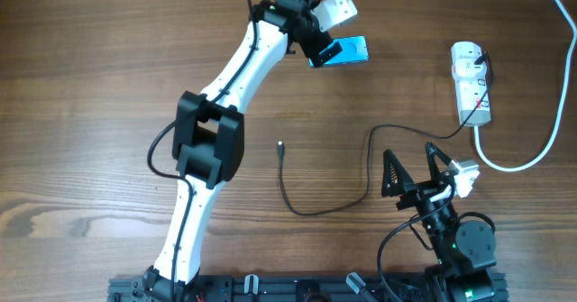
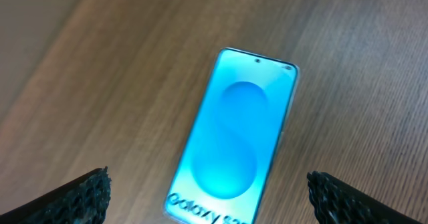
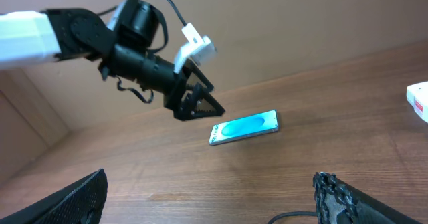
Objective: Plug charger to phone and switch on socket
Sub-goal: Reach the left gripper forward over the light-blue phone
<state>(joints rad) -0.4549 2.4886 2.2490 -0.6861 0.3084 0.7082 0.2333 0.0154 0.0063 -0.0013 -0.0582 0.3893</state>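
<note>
At the far middle of the wooden table the phone lies flat, screen up and glowing turquoise, with a white band reading "Galaxy" at one short end. Just above that end hovers the left gripper, its jaws spread wide, empty and clear of the handset. Well apart from the phone, towards the robot, the charger curls as a thin black cable. Its small connector lies loose at mid-table, and its other end runs to the white socket at the far right. Beside the cable's loop waits the right gripper, also wide apart and holding nothing. The step in hand looks like steadying the phone: lower squarely, close across its long edges, and keep the banded end, where the port probably sits, unobstructed for the connector
</note>
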